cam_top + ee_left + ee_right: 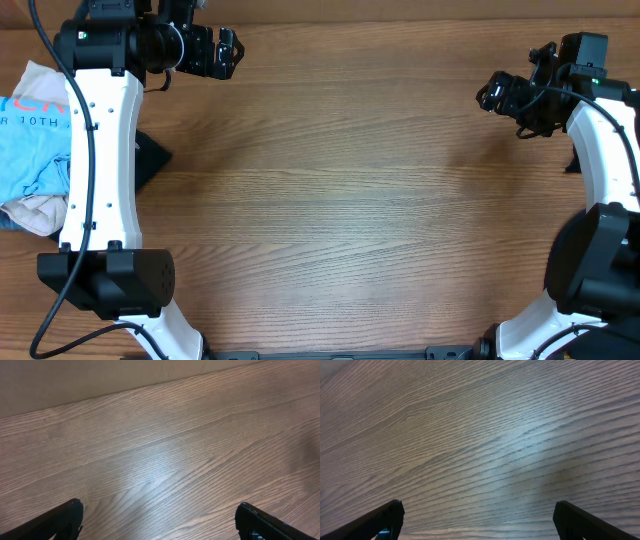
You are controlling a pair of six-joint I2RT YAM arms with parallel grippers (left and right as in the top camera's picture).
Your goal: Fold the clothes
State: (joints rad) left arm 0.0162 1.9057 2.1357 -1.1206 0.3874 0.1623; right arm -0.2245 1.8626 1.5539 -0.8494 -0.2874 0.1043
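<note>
- Overhead view: the clothes sit bunched at the far-left table edge, partly cut off by frame. Sky-blue tee on top w/ dark lettering + red-orange mark, off-white garment poking out at the near end.
- Key relation: pile lies outboard of my left arm's white link, i.e. behind and to the side of the left gripper, which points the opposite way, twd table centre. Jaws face away from the cloth.
- Pile's long axis runs approx near-to-far along the table edge. It's crumpled, so I can't pick out hem or shoulder line yet.
- Left arm is clearly nearer. Right gripper is across the whole table, well apart from the pile.
- L jaws: spread wide, nothing between them. Left wrist view shows only bare wood btwn the fingers.
- R jaws: same, fully spread, empty, bare wood in right wrist view.
- Pose: left arm stretched out twd the far edge, wrist turned inward. Right arm mirrors it, wrist turned inward from the right side.
- My read: task not started. Next move prob needs the left wrist swung back round over the pile to drag the tee into the middle.
</note>
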